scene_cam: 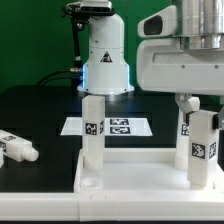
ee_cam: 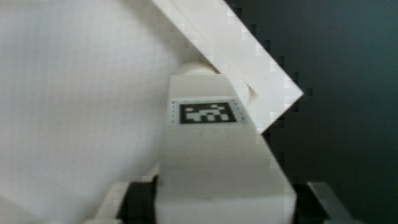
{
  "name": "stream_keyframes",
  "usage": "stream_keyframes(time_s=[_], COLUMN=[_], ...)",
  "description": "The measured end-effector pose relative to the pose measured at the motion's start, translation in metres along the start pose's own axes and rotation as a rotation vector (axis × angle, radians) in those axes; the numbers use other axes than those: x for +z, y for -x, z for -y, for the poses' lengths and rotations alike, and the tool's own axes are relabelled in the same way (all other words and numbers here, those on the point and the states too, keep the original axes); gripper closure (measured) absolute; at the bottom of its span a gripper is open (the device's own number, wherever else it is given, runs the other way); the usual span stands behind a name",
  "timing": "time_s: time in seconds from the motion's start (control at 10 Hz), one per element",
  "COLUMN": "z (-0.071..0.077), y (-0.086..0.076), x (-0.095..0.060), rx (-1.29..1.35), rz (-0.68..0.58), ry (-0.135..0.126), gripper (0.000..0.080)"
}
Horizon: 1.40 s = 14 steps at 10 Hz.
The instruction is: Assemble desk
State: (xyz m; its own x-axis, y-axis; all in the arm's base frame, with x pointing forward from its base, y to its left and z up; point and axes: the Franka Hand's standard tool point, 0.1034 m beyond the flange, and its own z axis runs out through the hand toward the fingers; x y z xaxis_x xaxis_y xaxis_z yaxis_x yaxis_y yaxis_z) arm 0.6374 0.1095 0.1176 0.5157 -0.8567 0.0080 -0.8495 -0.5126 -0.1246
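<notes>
The white desk panel (scene_cam: 135, 168) lies flat at the front of the table. One white leg (scene_cam: 92, 130) with a square tag stands upright in the socket at the exterior view's left. My gripper (scene_cam: 200, 110) is shut on a second tagged leg (scene_cam: 200, 148) and holds it upright at the panel's corner on the exterior view's right. In the wrist view the leg (ee_cam: 217, 150) fills the space between my fingers (ee_cam: 153, 200), next to the panel's rim (ee_cam: 231, 55). Whether its foot is seated in the socket is hidden. A third leg (scene_cam: 18, 148) lies loose on the black table at the exterior view's left.
The marker board (scene_cam: 112, 126) lies flat behind the panel. The white robot base (scene_cam: 105, 60) with a blue light stands behind it. A green wall closes the back.
</notes>
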Motion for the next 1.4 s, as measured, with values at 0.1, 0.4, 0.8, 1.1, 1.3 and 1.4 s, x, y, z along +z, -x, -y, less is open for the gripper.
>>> stream_keyframes(time_s=[0.1, 0.4, 0.8, 1.1, 1.3, 1.4], z=[0.001, -0.0009, 0.0011, 0.0002, -0.0002, 0.0005], y=[0.0018, 0.0019, 0.0062, 0.0048, 0.0027, -0.0036], x=[0.0006, 0.0004, 0.0023, 0.0029, 0.0027, 0.0013], rx=[0.229, 0.466, -0.085, -0.305, -0.47, -0.71], rz=[-0.002, 0.01, -0.012, -0.014, -0.02, -0.04], ry=[-0.011, -0.026, -0.019, -0.016, -0.012, -0.007], gripper=[0.0514, 0.0512, 0.0193, 0.0152, 0.0152, 0.0151])
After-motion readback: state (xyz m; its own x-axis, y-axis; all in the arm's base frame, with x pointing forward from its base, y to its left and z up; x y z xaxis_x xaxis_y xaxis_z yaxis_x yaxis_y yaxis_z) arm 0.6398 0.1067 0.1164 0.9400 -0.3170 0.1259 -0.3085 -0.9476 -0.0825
